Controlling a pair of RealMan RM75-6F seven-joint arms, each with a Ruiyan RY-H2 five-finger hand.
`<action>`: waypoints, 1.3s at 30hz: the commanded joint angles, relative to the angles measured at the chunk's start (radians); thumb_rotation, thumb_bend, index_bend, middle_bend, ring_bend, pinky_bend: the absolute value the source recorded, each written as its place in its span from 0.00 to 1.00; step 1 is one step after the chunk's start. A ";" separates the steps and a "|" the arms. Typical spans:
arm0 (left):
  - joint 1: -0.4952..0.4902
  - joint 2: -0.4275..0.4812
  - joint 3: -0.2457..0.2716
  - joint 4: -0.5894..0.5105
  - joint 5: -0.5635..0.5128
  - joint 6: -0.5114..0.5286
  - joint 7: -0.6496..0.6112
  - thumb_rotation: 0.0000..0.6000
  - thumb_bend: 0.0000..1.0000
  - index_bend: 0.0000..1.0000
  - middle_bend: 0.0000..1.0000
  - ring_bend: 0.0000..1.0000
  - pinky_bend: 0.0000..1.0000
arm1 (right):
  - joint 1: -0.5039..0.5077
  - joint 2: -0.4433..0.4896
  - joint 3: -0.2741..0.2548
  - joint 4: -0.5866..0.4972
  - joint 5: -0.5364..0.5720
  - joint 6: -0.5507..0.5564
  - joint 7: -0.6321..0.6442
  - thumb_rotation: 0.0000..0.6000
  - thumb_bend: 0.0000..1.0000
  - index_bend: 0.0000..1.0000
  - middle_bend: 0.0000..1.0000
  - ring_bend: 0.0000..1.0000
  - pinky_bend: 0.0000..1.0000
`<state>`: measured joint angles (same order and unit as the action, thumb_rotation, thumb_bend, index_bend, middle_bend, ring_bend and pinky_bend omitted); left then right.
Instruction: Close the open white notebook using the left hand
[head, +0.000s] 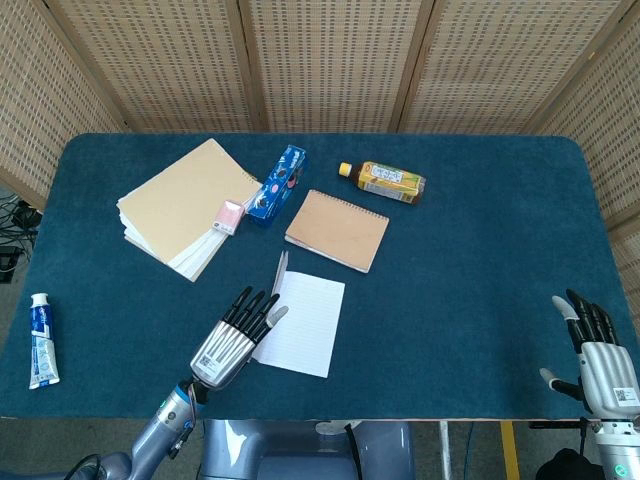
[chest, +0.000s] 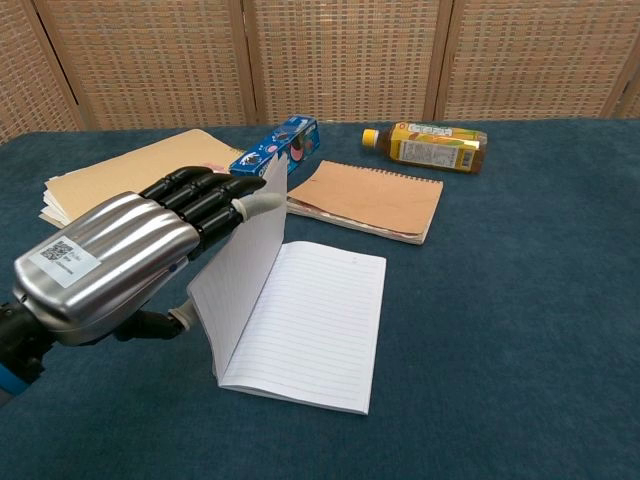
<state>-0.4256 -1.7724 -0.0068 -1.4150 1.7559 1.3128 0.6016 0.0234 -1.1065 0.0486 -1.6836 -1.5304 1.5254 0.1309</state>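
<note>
My left robot hand (chest: 120, 255), fingers stretched flat and gripping nothing, props the left cover of the white notebook (chest: 300, 320) nearly upright from its left side, near-centre on the counter (head: 480, 260), spine running near-to-far, so closing means pushing rightward.

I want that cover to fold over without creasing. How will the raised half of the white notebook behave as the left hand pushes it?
Probably floppy: the white notebook looks thin, and its raised half stands near upright against the left hand, slightly bowed. It likely weighs little, so once past vertical it should drop shut. The lower half may slide on the table.
</note>
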 joint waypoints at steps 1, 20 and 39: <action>-0.014 -0.025 -0.012 0.013 -0.005 -0.013 -0.003 1.00 0.52 0.00 0.00 0.00 0.00 | 0.000 0.001 0.001 0.000 0.001 0.000 0.003 1.00 0.11 0.00 0.00 0.00 0.00; -0.031 -0.051 -0.010 0.018 0.000 0.005 0.000 1.00 0.17 0.00 0.00 0.00 0.00 | 0.001 0.008 0.004 0.001 0.013 -0.009 0.022 1.00 0.11 0.00 0.00 0.00 0.00; 0.215 0.435 0.075 -0.241 -0.202 0.165 -0.171 1.00 0.15 0.00 0.00 0.00 0.00 | -0.005 -0.010 -0.003 -0.005 -0.022 0.019 -0.032 1.00 0.11 0.00 0.00 0.00 0.00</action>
<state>-0.2391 -1.3731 0.0530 -1.6349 1.5758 1.4544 0.4707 0.0185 -1.1146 0.0474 -1.6872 -1.5496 1.5439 0.1049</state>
